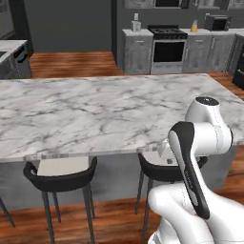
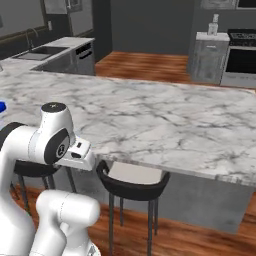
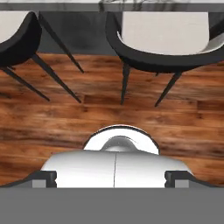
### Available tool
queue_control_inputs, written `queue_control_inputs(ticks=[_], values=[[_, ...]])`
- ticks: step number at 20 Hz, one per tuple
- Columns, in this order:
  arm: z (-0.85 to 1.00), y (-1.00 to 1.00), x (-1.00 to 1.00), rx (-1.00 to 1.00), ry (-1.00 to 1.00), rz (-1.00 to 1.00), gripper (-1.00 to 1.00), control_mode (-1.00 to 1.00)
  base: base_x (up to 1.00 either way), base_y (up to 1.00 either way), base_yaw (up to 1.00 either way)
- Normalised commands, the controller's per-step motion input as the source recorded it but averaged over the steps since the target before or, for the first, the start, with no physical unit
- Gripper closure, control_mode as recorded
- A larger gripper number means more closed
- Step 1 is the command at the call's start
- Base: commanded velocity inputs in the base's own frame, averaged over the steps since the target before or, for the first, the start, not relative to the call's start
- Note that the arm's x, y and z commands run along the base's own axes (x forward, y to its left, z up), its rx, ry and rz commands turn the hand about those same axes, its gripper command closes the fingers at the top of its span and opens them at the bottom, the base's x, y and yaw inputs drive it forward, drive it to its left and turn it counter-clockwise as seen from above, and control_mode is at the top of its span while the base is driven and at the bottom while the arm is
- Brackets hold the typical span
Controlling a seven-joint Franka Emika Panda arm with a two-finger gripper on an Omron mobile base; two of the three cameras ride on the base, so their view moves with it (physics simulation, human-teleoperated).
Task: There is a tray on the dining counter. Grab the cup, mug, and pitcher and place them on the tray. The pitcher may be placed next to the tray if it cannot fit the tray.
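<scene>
a wood floor (image 1: pixel 71 64) of warm brown runs through the kitchen. black stools (image 1: pixel 61 177) with pale seats stand on it. at the far dark grey wall (image 1: pixel 66 24) there are grey cabinets (image 1: pixel 137 52) and a stove, and at the left side a sink (image 2: pixel 42 51).

Two dark stools (image 3: pixel 166 43) stand on wooden floor (image 3: pixel 87 118) below the counter edge (image 3: pixel 131 5).
</scene>
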Motion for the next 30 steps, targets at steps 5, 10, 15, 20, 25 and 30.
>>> queue_control_inputs(ticks=[5, 10, 15, 20, 25, 30], values=[[0.00, 0.00, 0.00, 0.00, 0.00, 0.00, -1.00, 1.00, -0.04, -1.00, 0.00], [0.00, 0.00, 0.00, 0.00, 0.00, 0.00, -1.00, 1.00, 0.00, -1.00, 0.00], [0.00, 0.00, 0.00, 0.00, 0.00, 0.00, -1.00, 1.00, 0.00, -1.00, 0.00], [0.00, 0.00, 0.00, 0.00, 0.00, 0.00, -1.00, 1.00, 0.00, -1.00, 0.00], [0.00, 0.00, 0.00, 0.00, 0.00, 0.00, -1.00, 1.00, 0.07, -1.00, 0.00], [0.00, 0.00, 0.00, 0.00, 0.00, 0.00, -1.00, 1.00, 0.30, -1.00, 0.00]])
